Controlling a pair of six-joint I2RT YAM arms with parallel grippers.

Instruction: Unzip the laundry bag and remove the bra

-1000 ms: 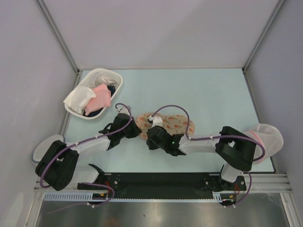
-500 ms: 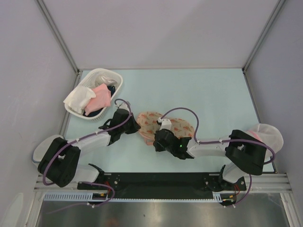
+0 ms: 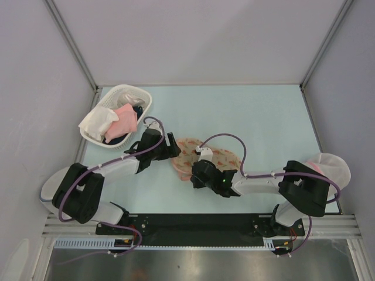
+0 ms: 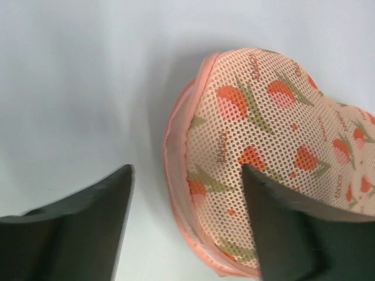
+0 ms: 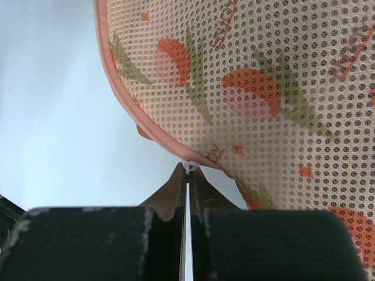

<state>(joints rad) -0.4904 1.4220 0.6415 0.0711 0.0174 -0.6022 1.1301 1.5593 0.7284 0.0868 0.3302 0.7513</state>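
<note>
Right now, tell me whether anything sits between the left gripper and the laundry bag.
Nothing visible does. The open left gripper sits right at the rounded end of the laundry bag. The right gripper pinches its zipper pull.

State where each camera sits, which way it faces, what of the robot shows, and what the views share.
Top external: above and behind, looking down at the table; left arm and right arm show.
Left wrist: on the left arm, facing the laundry bag's rounded end; left jaws open at the bottom.
Right wrist: on the right arm, close on the bag's edge; right jaws shut on the zipper pull.
Shared: all three show the bag.
</note>
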